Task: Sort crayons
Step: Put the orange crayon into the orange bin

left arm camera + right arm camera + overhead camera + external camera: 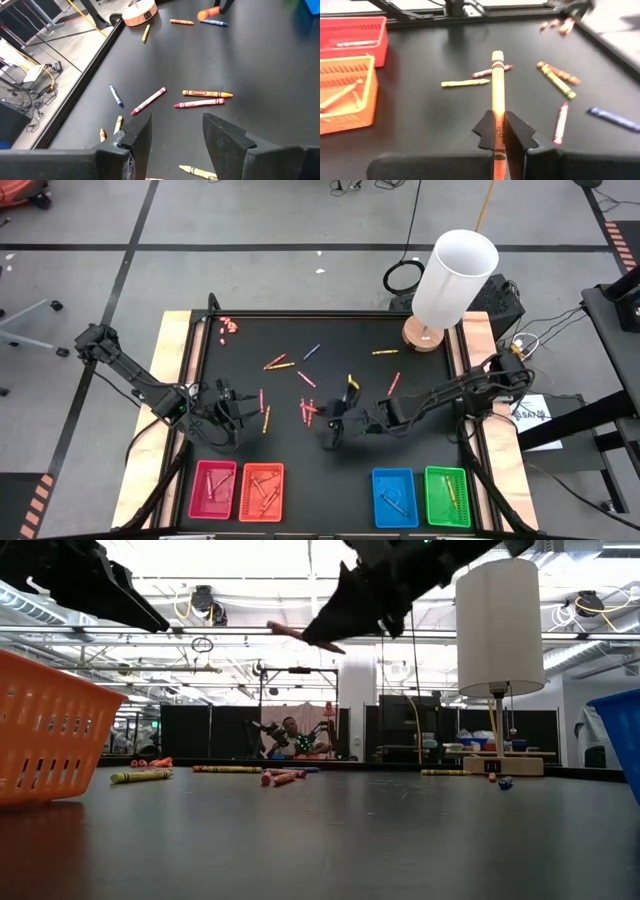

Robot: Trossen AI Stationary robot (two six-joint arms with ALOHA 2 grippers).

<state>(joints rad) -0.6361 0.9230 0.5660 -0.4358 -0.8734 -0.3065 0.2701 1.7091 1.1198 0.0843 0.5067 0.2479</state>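
The right gripper (498,137) pinches a thin orange wax crayon (497,90), label print unreadable; the left gripper (176,137) hovers, jaws parted, above the black counter (260,60).

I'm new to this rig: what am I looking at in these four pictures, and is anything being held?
Two dark robot arms work at a black table. One picture looks straight down, one looks level from the tabletop, and one comes from each wrist. Loose crayons lie scattered on the table; pink, orange, blue and green trays line the near edge, and a white lamp stands at a far corner. The right tool is shut on an orange crayon, held above the table. The left tool is open and holds nothing.
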